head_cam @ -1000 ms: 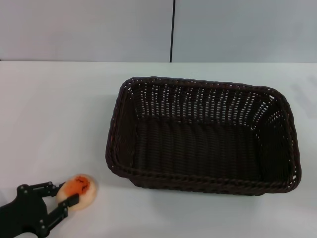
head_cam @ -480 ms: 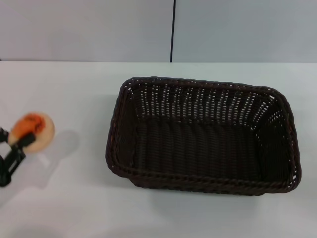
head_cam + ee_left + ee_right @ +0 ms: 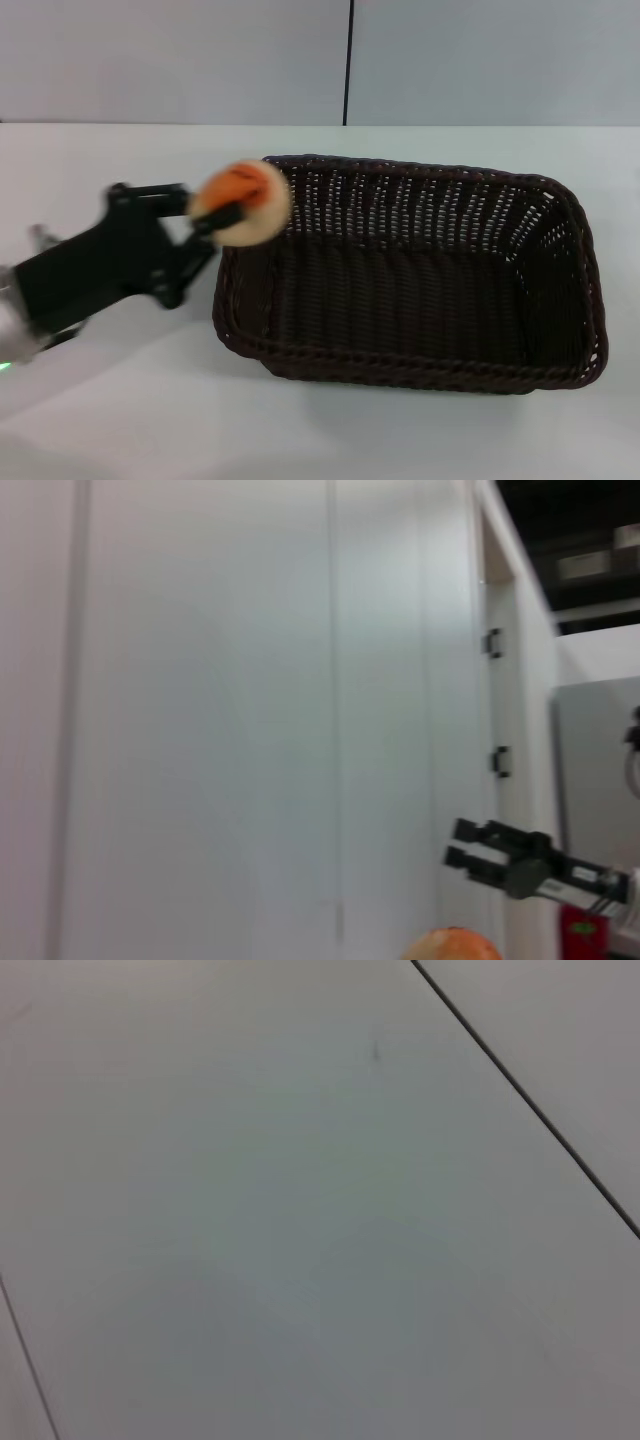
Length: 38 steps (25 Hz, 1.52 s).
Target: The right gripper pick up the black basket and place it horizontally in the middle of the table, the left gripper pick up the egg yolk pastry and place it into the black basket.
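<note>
Now I see my left tool [image 3: 222,213] clenched on one egg yolk pastry [image 3: 243,203] above one black basket's [image 3: 409,353] left rim.

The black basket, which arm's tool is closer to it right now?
Left. The left tool holds the egg yolk pastry over the black basket at its left rim. The right tool appears far off in the left wrist view, away from the basket.

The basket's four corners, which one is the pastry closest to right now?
The far left corner. The egg yolk pastry, held by the left gripper, hangs right at that corner of the black basket; the other three corners lie farther away.
</note>
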Available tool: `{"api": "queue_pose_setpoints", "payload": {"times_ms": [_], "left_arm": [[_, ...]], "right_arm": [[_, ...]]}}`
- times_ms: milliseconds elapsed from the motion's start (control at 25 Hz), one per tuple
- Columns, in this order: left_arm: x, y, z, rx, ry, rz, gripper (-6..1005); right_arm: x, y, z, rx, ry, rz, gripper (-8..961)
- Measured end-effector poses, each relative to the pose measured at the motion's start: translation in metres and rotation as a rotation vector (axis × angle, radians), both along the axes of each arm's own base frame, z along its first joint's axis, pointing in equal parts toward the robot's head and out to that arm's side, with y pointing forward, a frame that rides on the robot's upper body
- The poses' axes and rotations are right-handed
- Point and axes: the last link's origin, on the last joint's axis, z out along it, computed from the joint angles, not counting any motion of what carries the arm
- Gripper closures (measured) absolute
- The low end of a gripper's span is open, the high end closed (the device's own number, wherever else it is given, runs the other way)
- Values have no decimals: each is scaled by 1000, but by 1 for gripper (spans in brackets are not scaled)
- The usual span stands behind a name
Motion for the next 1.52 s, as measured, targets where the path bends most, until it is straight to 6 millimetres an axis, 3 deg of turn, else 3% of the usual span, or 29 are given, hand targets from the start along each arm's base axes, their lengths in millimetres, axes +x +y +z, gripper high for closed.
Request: {"api": "queue_pose_setpoints", "payload": {"times_ms": [120, 320, 480, 600, 760, 880, 920, 960, 1040, 1080, 1120, 1240, 1520], "left_arm": [[13, 10, -16, -41, -18, 0, 878], [24, 17, -36, -98, -15, 30, 801], [21, 15, -38, -104, -11, 46, 608], [9, 11, -30, -65, -16, 88, 482], [-16, 7, -4, 75, -46, 191, 326], [-39, -2, 16, 198, -66, 296, 282], [-57, -11, 29, 281, -85, 382, 267], [-57, -11, 29, 281, -85, 382, 253], [-84, -30, 46, 422, -138, 546, 224], [-84, -30, 46, 422, -138, 546, 209], [-96, -42, 51, 494, -166, 626, 194], [-105, -56, 52, 572, -154, 676, 165], [-106, -63, 50, 594, -147, 682, 165]], "right_arm": [[-1, -1, 0, 3, 1, 11, 284], [0, -4, 0, 3, 1, 10, 285], [0, -3, 1, 5, 1, 10, 285], [-1, 0, 3, 14, -7, 10, 285], [-3, 3, 5, 33, -30, 13, 284], [1, 1, 3, 63, -53, -16, 284], [2, 0, 3, 77, -59, -31, 284], [4, -1, 2, 90, -61, -46, 284], [7, -1, 0, 141, -61, -97, 284], [7, -1, 0, 141, -61, -97, 285], [8, -1, -1, 157, -59, -110, 285], [8, 0, -3, 154, -51, -117, 285], [5, 5, 0, 162, -58, -104, 285]]}}
